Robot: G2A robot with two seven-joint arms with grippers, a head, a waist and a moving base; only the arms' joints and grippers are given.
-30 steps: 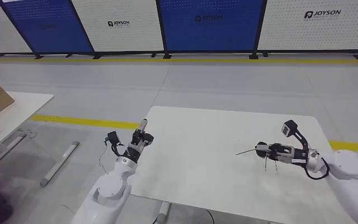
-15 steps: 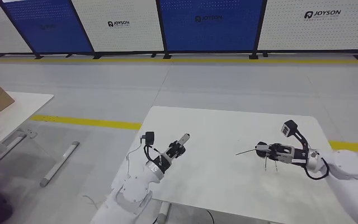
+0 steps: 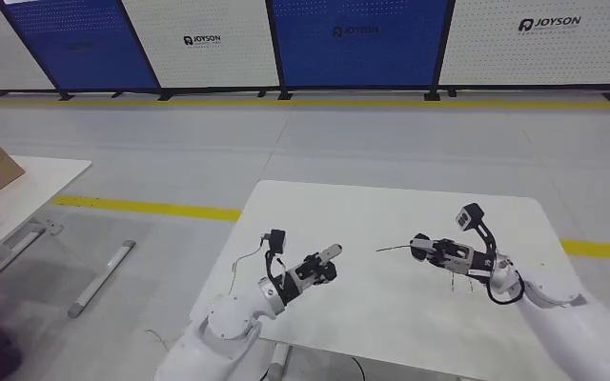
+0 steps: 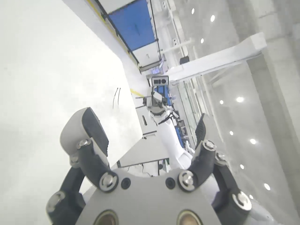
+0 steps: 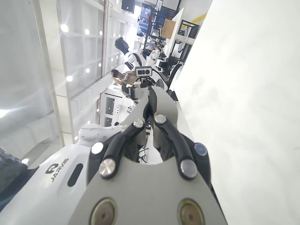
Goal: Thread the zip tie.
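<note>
White table is overhung at its near left by the left gripper, spread wide and empty. To the right, the right gripper is pinched on a thin black zip tie, its gripped end hidden. Two loose ties are faintly seen nearby. Lettering is carried by the far panels.

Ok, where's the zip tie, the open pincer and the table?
zip tie [image 3: 394, 249], top view, middle of its free strap.
left pincer [image 4: 143, 115], left wrist view, midway between its open fingertips.
table [image 3: 381, 205], top view, bare patch of its top.
</note>
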